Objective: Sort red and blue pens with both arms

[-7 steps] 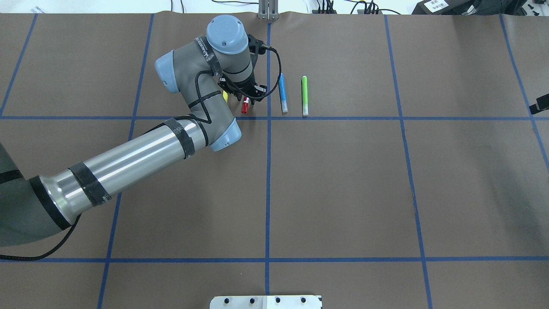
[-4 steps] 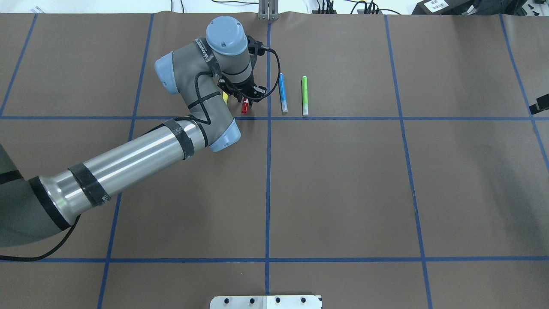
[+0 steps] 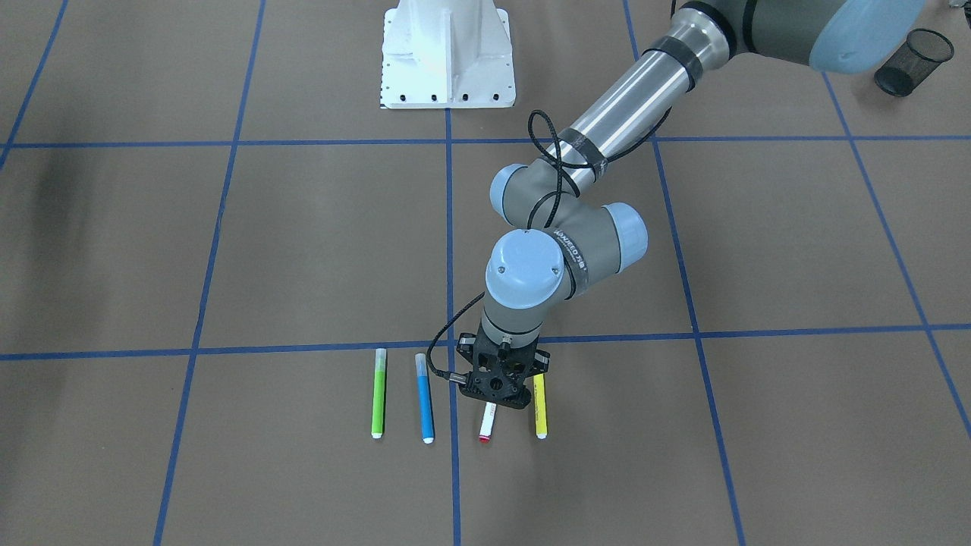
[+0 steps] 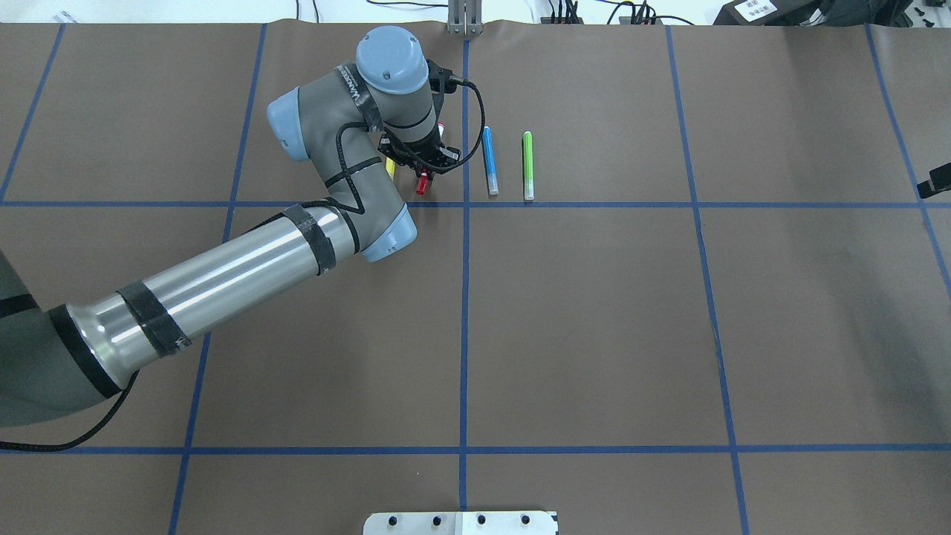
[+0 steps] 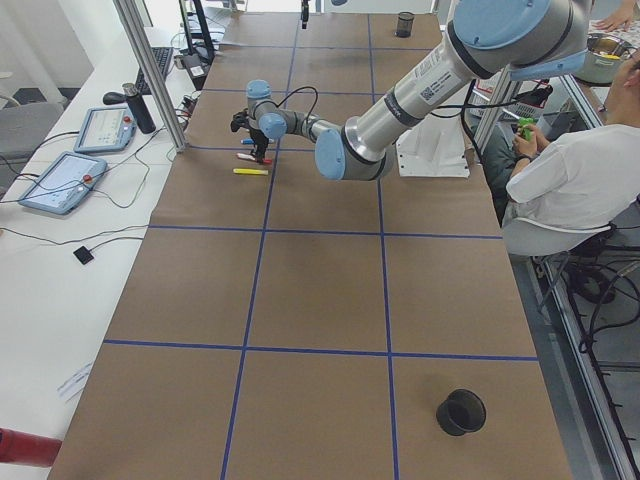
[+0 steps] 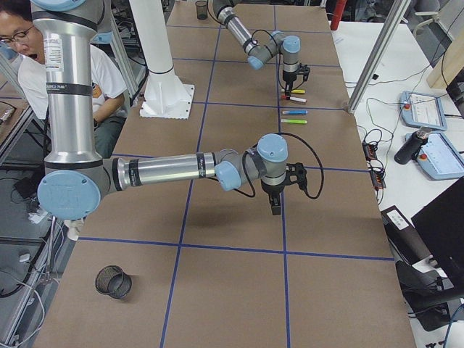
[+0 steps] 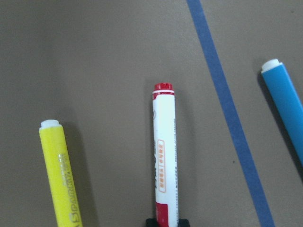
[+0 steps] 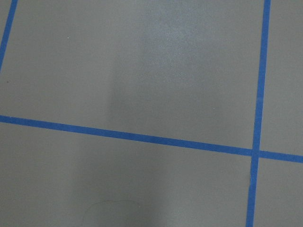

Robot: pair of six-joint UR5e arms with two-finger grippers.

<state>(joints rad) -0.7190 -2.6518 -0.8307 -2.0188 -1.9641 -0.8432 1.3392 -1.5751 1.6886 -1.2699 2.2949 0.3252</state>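
Note:
The red pen [image 7: 164,156], white-barrelled with a red cap, lies on the brown paper between a yellow marker and the blue pen [image 4: 489,160]. My left gripper [image 4: 423,169] stands straight over it, and its fingertips [image 7: 182,222] press against both sides of the cap end. In the front view the pen's red tip [image 3: 486,434] sticks out from under the gripper [image 3: 497,390]. The blue pen [image 3: 425,398] lies untouched just across the blue tape line. My right gripper [image 6: 275,206] hangs over bare paper far from the pens, and I cannot tell whether it is open or shut.
A yellow marker [image 3: 540,409] lies close beside the left gripper, and a lime-green marker [image 4: 527,165] lies past the blue pen. One black mesh cup [image 3: 910,61] stands near the robot's left end, another [image 6: 114,281] at its right end. A seated person [image 5: 570,170] is behind the white pedestal [image 3: 447,53].
The left gripper has closed further on the red pen. The pen's far tip now shows beyond the wrist.

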